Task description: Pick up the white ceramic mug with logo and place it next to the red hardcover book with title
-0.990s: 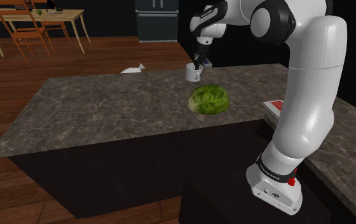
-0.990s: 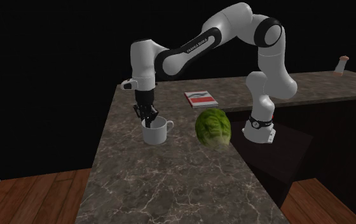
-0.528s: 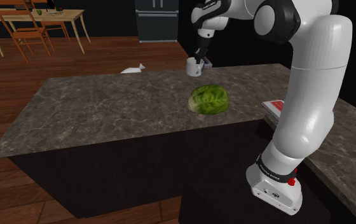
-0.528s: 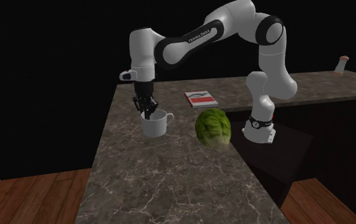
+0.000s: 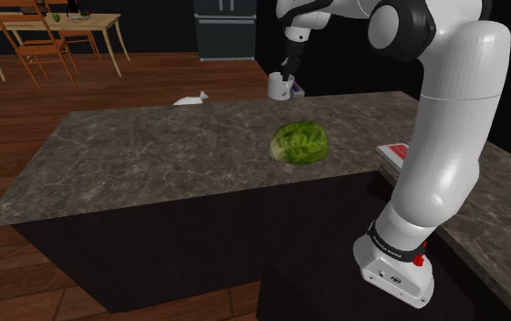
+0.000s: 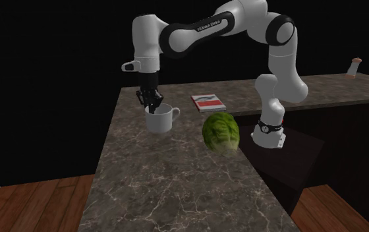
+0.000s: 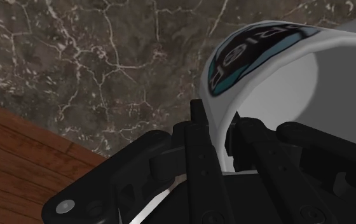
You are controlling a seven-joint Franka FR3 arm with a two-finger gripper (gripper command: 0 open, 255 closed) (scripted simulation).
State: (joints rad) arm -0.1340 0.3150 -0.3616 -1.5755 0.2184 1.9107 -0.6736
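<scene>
My gripper (image 6: 152, 105) is shut on the rim of the white mug (image 6: 160, 119), one finger inside and one outside, and holds it a little above the dark marble counter (image 6: 170, 178). In the wrist view the mug (image 7: 285, 83) carries a teal and black round logo (image 7: 246, 48), and the gripper (image 7: 224, 130) pinches its wall. In the shoulder view the mug (image 5: 279, 87) hangs under the gripper (image 5: 284, 77) over the counter's far edge. The red and white book (image 6: 207, 102) lies flat on the counter near the arm's stand, also seen as the book (image 5: 395, 152).
A green cabbage (image 6: 220, 131) sits on the counter between mug and book, cabbage (image 5: 299, 144). A shaker (image 6: 354, 68) stands far off on the second exterior view's right. A wooden dining table with chairs (image 5: 44, 32) stands beyond, and a white object (image 5: 190, 99) lies on the floor.
The gripper has risen with the mug clasped in it, lifting the mug off the counter and a little toward the far edge. The cabbage and book have not moved.
</scene>
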